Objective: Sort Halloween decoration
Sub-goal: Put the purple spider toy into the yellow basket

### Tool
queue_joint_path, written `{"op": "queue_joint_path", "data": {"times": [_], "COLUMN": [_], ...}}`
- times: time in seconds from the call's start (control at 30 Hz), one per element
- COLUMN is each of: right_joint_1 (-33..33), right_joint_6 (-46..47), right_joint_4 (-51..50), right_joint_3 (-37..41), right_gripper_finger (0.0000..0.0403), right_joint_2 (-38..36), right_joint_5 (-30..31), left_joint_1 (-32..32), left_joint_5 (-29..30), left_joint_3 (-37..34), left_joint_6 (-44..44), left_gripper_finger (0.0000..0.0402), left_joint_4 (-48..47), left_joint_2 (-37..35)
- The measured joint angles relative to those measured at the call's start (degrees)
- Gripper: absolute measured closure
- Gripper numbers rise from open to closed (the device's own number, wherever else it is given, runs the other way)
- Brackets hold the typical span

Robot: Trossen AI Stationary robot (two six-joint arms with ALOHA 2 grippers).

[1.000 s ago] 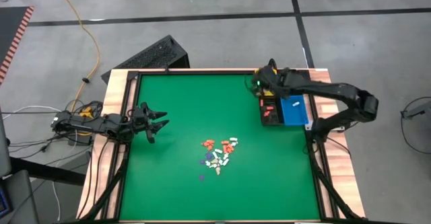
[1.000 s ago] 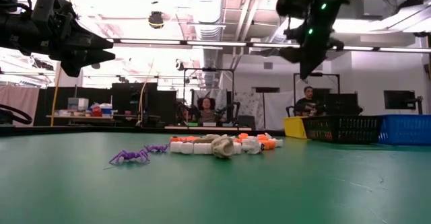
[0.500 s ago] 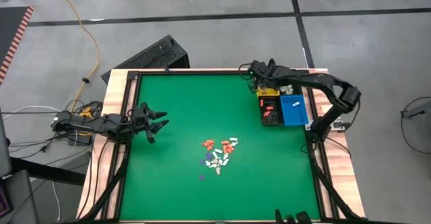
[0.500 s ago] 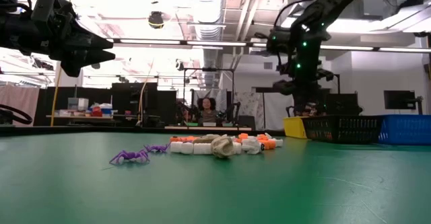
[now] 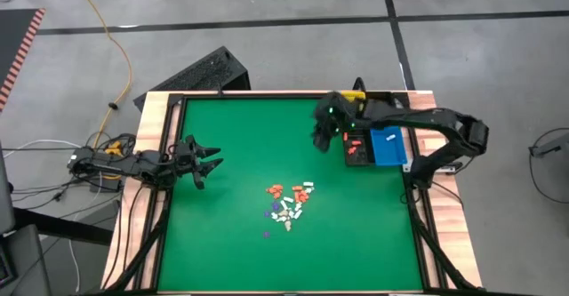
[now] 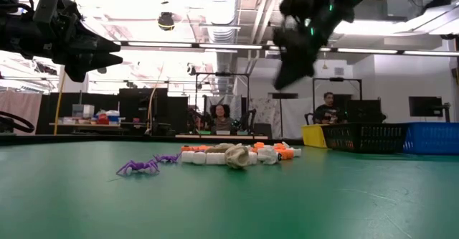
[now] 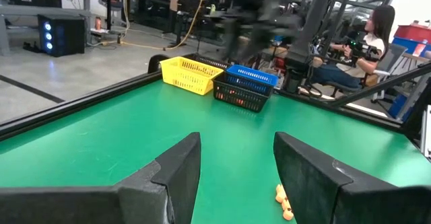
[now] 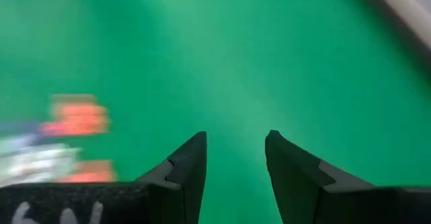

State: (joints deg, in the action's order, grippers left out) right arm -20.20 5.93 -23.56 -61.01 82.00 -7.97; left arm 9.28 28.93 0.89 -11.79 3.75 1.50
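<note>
A small heap of Halloween decoration (image 5: 286,203) in cream-white, orange-red and purple lies on the green table near its middle, also in the low view (image 6: 229,155). My right gripper (image 5: 320,136) hangs open above the mat between the heap and the bins, nothing between its fingers (image 8: 234,153). My left gripper (image 5: 212,164) waits open above the table's left side (image 7: 236,163).
A yellow bin (image 5: 354,95), a black bin (image 5: 357,148) with orange pieces inside and a blue bin (image 5: 388,147) stand at the table's far right. A black raised frame (image 5: 169,154) rims the mat. People sit beyond the table (image 6: 217,115).
My right gripper has opened and swung from over the bins at the far right toward the table's middle, coming nearer the heap. The heap and my left arm have not moved.
</note>
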Motion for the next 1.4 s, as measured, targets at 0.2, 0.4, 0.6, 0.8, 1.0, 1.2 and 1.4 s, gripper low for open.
{"op": "queue_joint_path", "data": {"times": [0.2, 0.4, 0.6, 0.8, 1.0, 1.2, 1.4], "right_joint_1": [16.20, 28.04, 31.42, 30.92, 30.57, 30.53, 31.97], "right_joint_6": [-0.38, -0.54, 0.84, 7.08, 4.78, 4.57, 4.59], "right_joint_4": [17.86, 39.32, 43.11, 46.26, 53.94, 56.48, 56.32], "right_joint_3": [0.00, 0.00, -0.01, 0.00, -0.31, -3.60, -4.61], "right_gripper_finger": [0.0241, 0.0253, 0.0264, 0.0266, 0.0265, 0.0265, 0.0265], "right_joint_2": [3.55, 11.66, 19.16, 25.12, 24.86, 24.63, 24.63], "right_joint_5": [0.94, 8.75, 17.06, 17.28, 17.18, 17.10, 16.90], "left_joint_1": [0.00, 0.00, 0.00, 0.00, 0.00, 0.00, 0.00], "left_joint_5": [0.00, 0.00, 0.00, 0.00, -0.01, 0.00, 0.00], "left_joint_3": [-0.01, 0.00, 0.00, 0.00, 0.00, 0.00, 0.00], "left_joint_6": [0.00, 0.00, 0.00, 0.00, 0.00, 0.00, 0.00], "left_gripper_finger": [0.0223, 0.0223, 0.0223, 0.0223, 0.0223, 0.0223, 0.0223], "left_joint_4": [0.00, 0.00, 0.00, 0.00, 0.00, 0.00, 0.00], "left_joint_2": [0.00, 0.00, -0.01, 0.00, -0.02, -0.02, -0.02]}}
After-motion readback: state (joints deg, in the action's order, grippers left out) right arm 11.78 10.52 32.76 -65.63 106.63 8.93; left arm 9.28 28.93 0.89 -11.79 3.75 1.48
